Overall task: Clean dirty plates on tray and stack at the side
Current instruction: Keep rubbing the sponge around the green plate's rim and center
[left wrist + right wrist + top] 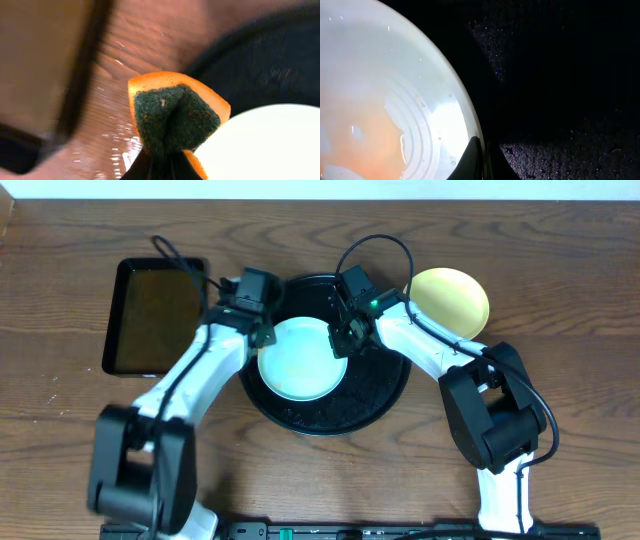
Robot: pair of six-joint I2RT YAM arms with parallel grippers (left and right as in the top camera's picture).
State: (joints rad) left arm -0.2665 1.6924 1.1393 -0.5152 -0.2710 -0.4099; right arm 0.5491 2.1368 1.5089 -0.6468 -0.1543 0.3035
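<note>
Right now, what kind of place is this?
Probably a lab tabletop staged for dishwashing: a wooden table, a scrubbing sponge in the left gripper, a smeared pale green plate on a round black tray.

Clad in white shells along left arm (pixel 200 370) and right arm (pixel 425 345), with bulky black housings at the joints toward 6 o'clock. Looped with a thin black cable (pixel 380 237) above each wrist, toward 12. Lit by a small green light (pixel 375 303) on the right wrist. Tipped with dark tapered fingers (pixel 476 162).
</note>
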